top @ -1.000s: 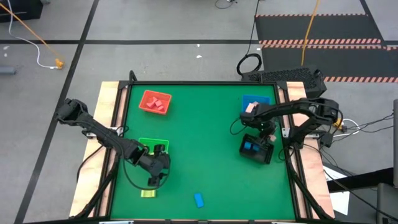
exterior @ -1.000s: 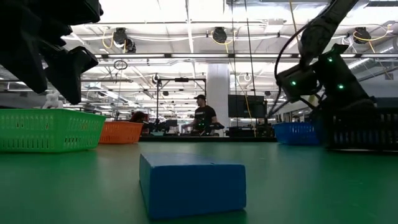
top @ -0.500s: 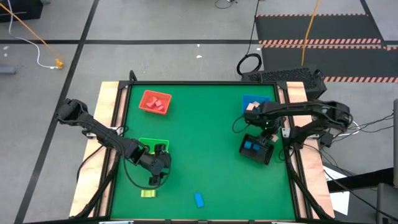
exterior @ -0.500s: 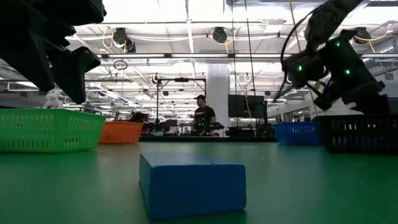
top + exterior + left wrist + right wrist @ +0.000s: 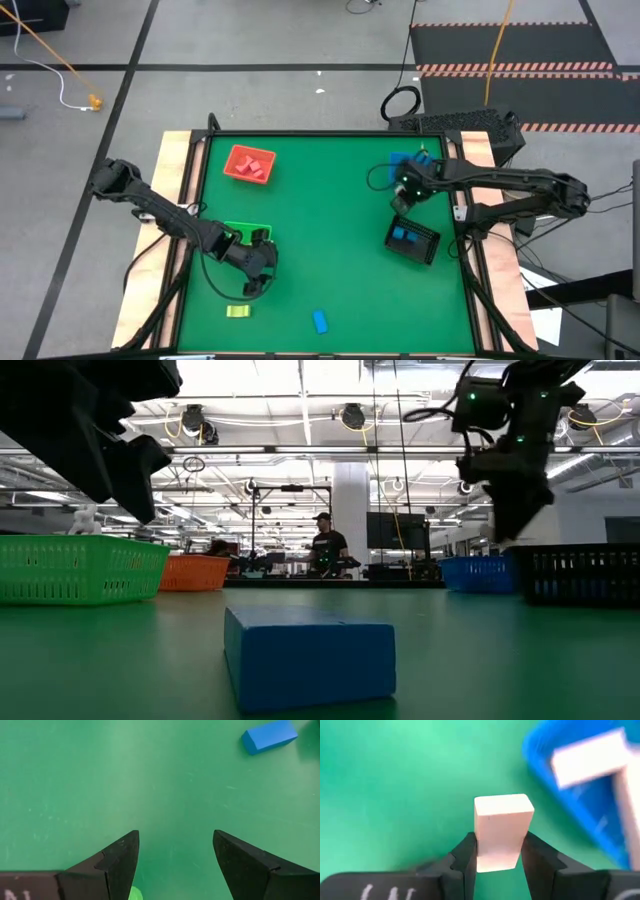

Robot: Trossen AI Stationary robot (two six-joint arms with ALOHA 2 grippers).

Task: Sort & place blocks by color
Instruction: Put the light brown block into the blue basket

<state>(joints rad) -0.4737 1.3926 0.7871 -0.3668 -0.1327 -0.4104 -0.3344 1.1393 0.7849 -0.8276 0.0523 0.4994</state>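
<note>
My right gripper (image 5: 403, 190) hangs above the table beside the blue tray (image 5: 405, 161) and is shut on a tan block (image 5: 502, 830). The blue tray (image 5: 585, 795) holds other pale blocks. My left gripper (image 5: 175, 855) is open and low over bare table by the green tray (image 5: 245, 234), touching nothing. A blue block (image 5: 319, 321) and a yellow block (image 5: 237, 311) lie flat on the table near the near edge. The blue block (image 5: 269, 736) also shows ahead of the left fingers. Red blocks lie in the red tray (image 5: 249, 164). My right gripper pinches the tan block between its two fingers (image 5: 467, 857), which sit on two opposite side faces at the block's lower end (image 5: 495, 862). The fingers point down toward the table. The block is lifted clear and sticks out past the fingertips.
The black mesh basket (image 5: 412, 238) stands near the table's right edge with blue blocks inside. In the low view the blue block (image 5: 308, 655) sits close in front. A person stands in the room far behind the table. The middle of the green table is bare.
My right gripper has risen from over the black basket. It has moved toward the far edge and slightly left, to the blue tray's near corner, staying shut on the tan block.
</note>
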